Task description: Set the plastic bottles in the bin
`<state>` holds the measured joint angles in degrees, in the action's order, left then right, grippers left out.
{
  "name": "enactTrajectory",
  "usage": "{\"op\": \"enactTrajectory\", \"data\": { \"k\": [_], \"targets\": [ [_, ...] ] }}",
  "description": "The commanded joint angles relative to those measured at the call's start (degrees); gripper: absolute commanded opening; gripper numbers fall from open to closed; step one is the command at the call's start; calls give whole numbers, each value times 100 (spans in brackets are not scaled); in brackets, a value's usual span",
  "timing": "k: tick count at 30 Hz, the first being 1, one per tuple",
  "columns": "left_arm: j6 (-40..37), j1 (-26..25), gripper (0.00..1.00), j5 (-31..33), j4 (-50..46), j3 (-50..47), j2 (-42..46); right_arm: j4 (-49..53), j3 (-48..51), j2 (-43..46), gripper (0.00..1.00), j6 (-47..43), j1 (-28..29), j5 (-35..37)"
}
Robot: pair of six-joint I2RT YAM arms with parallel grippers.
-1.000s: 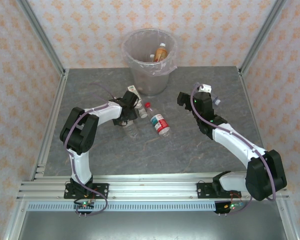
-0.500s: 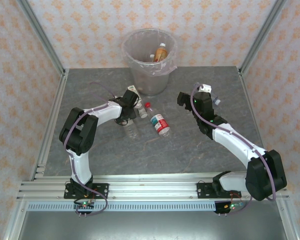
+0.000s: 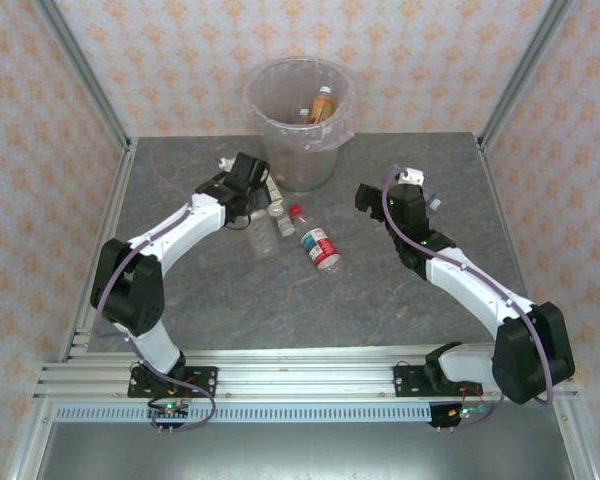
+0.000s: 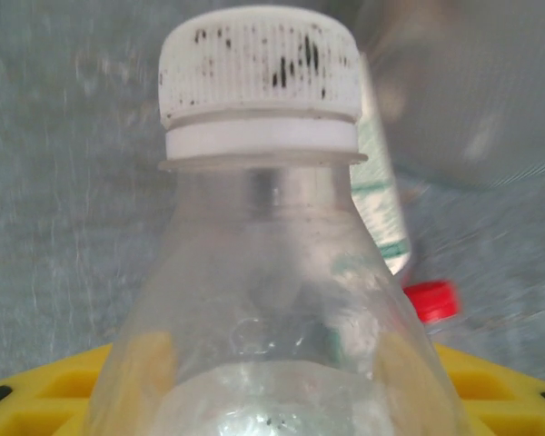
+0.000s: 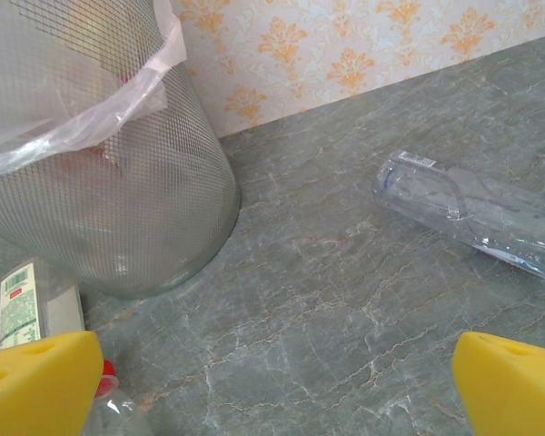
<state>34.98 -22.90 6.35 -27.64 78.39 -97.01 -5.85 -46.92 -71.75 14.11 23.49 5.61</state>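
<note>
Grey marbled tabletop (image 3: pixel 380 300) between patterned walls; the bin (image 3: pixel 300 165) stands at the far edge and serves as reference.

Left gripper (image 4: pixel 271 400): jaws narrowed onto an unlabelled clear bottle (image 4: pixel 263 272) with a white cap, gripped on the body below the shoulder, just in front of the bin. It is off the table. Right gripper (image 5: pixel 272 391): jaws wide, empty, right of the bin.

Also outside the bin: a red-capped bottle (image 3: pixel 320 247) in front of it, a green-white labelled bottle (image 4: pixel 372 182) near its base, and a second clear bottle (image 5: pixel 472 213) to its right. An amber bottle (image 3: pixel 322 103) lies inside.

Handling, as judged: light, thin-walled, smooth — it dents and slips under a hard squeeze. Grip near the shoulder, where the wall is stiffest.

Against the earlier frame: the left jaws have closed, the left elbow has swung outward, and wrist and bottle sit nearer the bin. The right arm is unchanged.
</note>
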Motion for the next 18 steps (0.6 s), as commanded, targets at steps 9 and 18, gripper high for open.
{"op": "enactTrajectory", "data": {
  "k": [9, 18],
  "targets": [
    [-793, -52, 54, 727, 421, 1368, 387, -133, 270, 563, 99, -102, 35, 72],
    [-1585, -51, 54, 724, 781, 2919, -30, -20, 401, 880, 99, -120, 35, 189]
  ]
}}
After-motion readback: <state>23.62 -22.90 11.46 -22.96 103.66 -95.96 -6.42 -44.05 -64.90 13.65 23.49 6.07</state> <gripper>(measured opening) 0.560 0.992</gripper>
